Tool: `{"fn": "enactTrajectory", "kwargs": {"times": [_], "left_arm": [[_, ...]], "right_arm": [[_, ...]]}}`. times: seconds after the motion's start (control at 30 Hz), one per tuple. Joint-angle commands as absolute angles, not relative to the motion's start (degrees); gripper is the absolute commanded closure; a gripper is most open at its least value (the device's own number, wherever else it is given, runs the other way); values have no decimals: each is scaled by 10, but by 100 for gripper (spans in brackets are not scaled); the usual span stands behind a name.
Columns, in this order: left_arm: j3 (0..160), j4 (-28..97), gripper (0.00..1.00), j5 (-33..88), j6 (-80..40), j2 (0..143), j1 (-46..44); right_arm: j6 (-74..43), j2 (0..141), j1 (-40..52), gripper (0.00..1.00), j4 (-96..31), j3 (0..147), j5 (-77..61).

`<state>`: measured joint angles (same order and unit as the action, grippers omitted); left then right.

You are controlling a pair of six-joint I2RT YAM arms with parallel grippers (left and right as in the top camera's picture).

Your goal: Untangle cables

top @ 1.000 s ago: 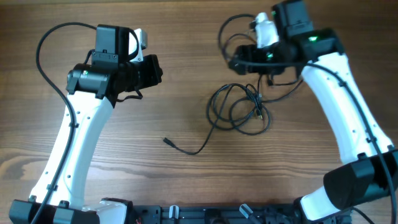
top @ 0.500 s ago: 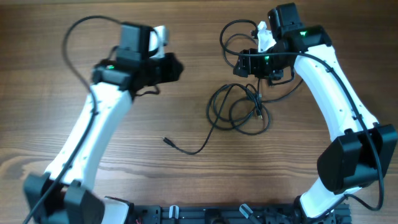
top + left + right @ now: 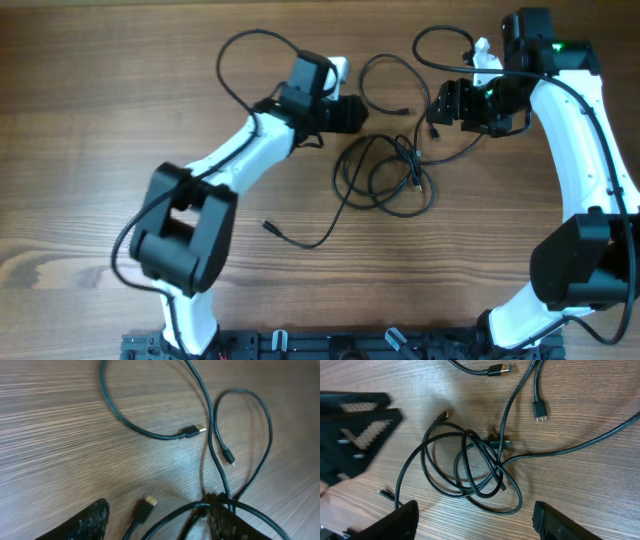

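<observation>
Facing each other across the wooden table [image 3: 100, 150], the two arms are bracketing the cables [image 3: 413, 170], which are lying as one loose heap of black loops between them and a little nearer the robot's base than either set of fingers. The left gripper [image 3: 352, 113] is sitting just off the heap's far-left edge with its fingers spread wide and pinching nothing. In its wrist view a gold-tipped plug [image 3: 148, 502] and several strands are lying in the open gap, and the dense crossing of the heap is showing just inside one fingertip. The right gripper [image 3: 440, 105] is hanging off the far-right edge, likewise spread and empty, and its own camera is looking down on the knot almost centred between its fingers. The heap is stretching wider from side to side than front to back. One long tail is trailing away toward the left arm's base and ending in a small plug [image 3: 268, 227], and a separate cable end [image 3: 401, 110] is lying apart on the far side, between the two grippers. Both are looking about equally near. Judging from the strands already lying between its fingers, the left one is seeming better placed to pinch first, with the right pulling loops outward along the heap's long axis.
</observation>
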<state>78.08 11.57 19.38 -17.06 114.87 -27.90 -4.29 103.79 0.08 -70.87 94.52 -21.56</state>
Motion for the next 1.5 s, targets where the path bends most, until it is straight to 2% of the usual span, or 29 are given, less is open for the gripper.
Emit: {"fn": "enactTrajectory", "kwargs": {"times": [0.0,0.13,0.43,0.87,1.03,1.13,1.37,1.47], "left_arm": [[777,107,33,198,-121,1182,-297],[777,107,33,199,-119,1202,-297],[777,143,37,201,-32,1215,-311],[777,54,37,194,-32,1250,-311],[777,53,41,194,-32,1255,-317],[777,57,48,194,-32,1255,-328],[777,56,46,188,-8,1255,-361],[777,56,52,168,-4,1255,-363]], "right_arm": [[-22,1021,3,25,-714,945,-225],[-15,1021,3,26,-717,945,-225],[-15,1021,3,26,-719,945,-225],[-15,1021,3,25,-721,945,-225],[-14,1021,3,25,-721,945,-225],[-13,1021,3,25,-721,945,-225],[-12,1021,3,23,-721,945,-225],[-12,1021,3,23,-721,945,-225]]}}
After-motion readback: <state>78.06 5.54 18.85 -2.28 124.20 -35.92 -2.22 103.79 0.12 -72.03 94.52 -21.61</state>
